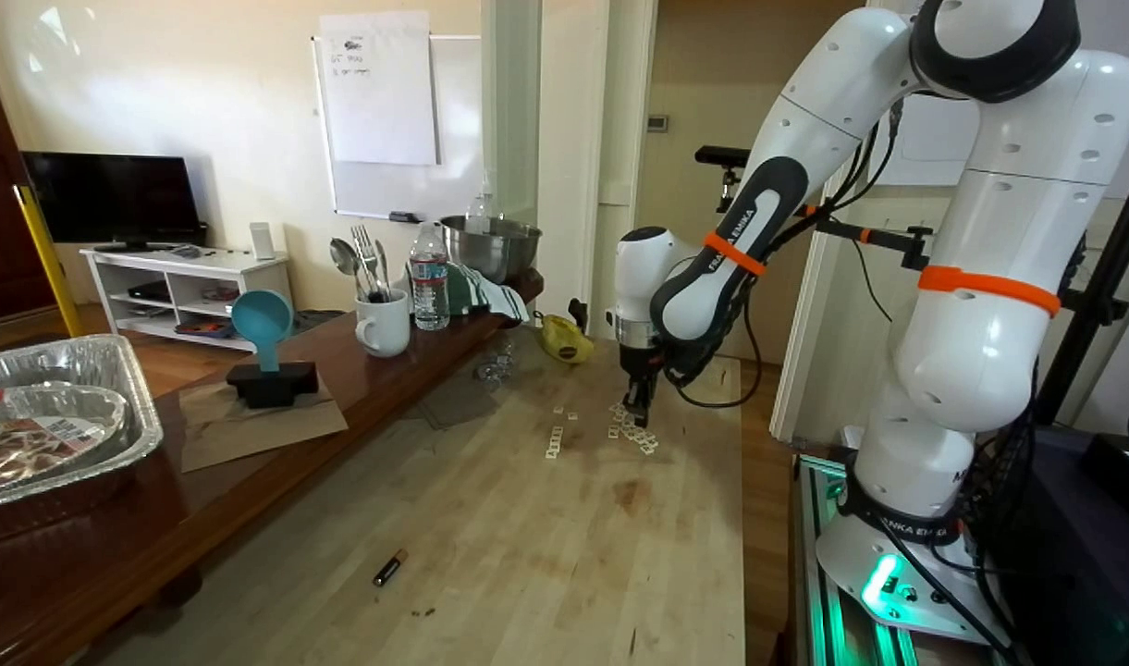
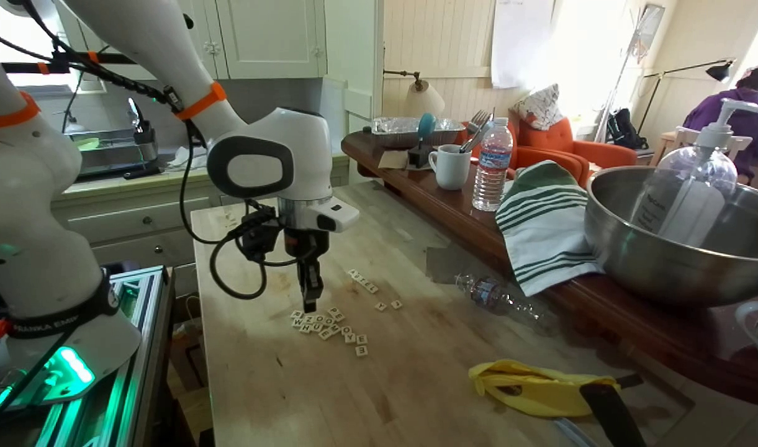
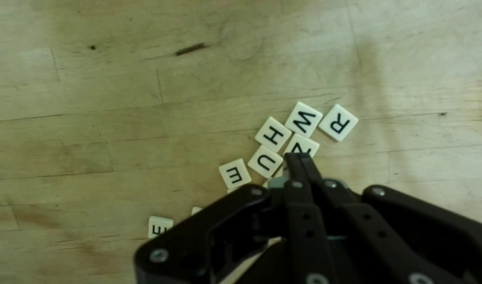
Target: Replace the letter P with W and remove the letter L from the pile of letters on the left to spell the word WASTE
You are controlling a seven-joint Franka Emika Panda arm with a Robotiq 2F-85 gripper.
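Gripper (image 3: 297, 156) closed, nothing visibly held, near W tile (image 3: 303, 120) | should be light, stiff, slick; pinch opposite edges | R tile (image 3: 338, 122) just beside W tile, may crowd grip

White arm (image 1: 997, 222), orange bands (image 1: 989, 288); black cables (image 2: 130, 85), fingers (image 3: 294, 167)

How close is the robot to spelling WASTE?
Looks partly done: two loose letter tiles lie apart from the row, perhaps P and L, though unreadable. In progress: the hand looks shut at the pile, no tile visibly gripped. Left: the W tile sits in the pile and must join the row.
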